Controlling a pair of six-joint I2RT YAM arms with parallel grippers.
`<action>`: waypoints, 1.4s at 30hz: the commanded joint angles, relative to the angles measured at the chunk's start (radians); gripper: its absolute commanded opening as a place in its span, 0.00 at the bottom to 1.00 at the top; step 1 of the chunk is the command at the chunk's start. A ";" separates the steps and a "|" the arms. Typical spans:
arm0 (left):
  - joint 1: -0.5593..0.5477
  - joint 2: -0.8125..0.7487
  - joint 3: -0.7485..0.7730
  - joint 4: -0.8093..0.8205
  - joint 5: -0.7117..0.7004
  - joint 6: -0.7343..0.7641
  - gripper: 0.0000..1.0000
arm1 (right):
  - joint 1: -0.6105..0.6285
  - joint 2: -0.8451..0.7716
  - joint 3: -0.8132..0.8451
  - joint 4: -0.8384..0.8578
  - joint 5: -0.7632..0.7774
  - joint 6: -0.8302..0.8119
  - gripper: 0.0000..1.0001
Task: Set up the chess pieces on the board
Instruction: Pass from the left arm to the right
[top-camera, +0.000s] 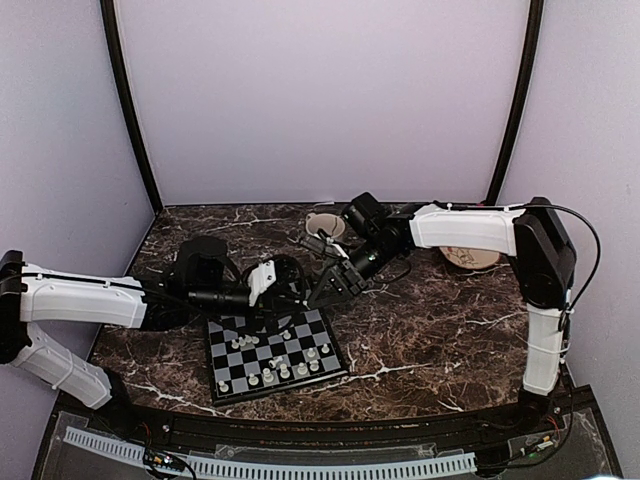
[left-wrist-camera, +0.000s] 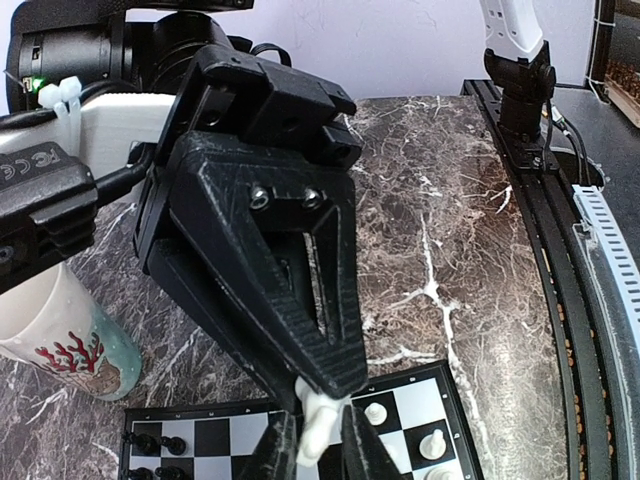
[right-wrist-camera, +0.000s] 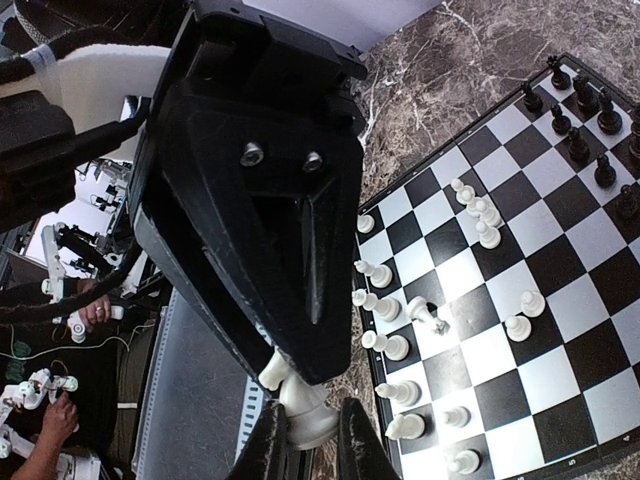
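Reaching in from the left edge of the top view with the white-and-black left arm (top-camera: 85, 298): left jaws narrow on either side of a small white chess piece (left-wrist-camera: 318, 428), seemingly off the surface just beside the upper edge of the small black-and-grey checked board (right-wrist-camera: 560, 375). Cannot tell whether clamped or only close beside it. Same piece pinched at its base by the right jaws, bottom centre of the right wrist view; looks like a pass from one arm to the other.

Below centre of the top view, on the dark white-veined marble desk (top-camera: 440, 330): board partly set.
- Tiny black pieces (right-wrist-camera: 578, 140) ranked along one end, upper right of the right wrist view, seemingly done.
- A file of tiny white pieces (right-wrist-camera: 385, 345) along the edge facing them.
- Several more white ones loose on the middle squares, one white piece tipped on its side (right-wrist-camera: 425, 315).
- Left to do, by judgement: the held piece, the strays, the fallen one.

Above centre, a pale mug with a red coral pattern (left-wrist-camera: 60, 350), inside hidden. Further right, the white-and-black right arm (top-camera: 465, 228). Behind it, a pale bowl (top-camera: 478, 260), mostly covered, contents not to be told.
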 joint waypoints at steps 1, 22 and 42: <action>-0.005 -0.010 0.025 -0.012 0.009 0.000 0.15 | 0.007 -0.010 -0.003 0.004 -0.014 -0.008 0.10; -0.007 -0.073 0.304 -0.764 -0.104 -0.266 0.02 | -0.096 -0.284 -0.162 -0.011 0.334 -0.215 0.44; -0.213 0.087 0.447 -1.468 -0.395 -0.645 0.00 | -0.124 -0.435 -0.427 0.201 0.676 -0.269 0.44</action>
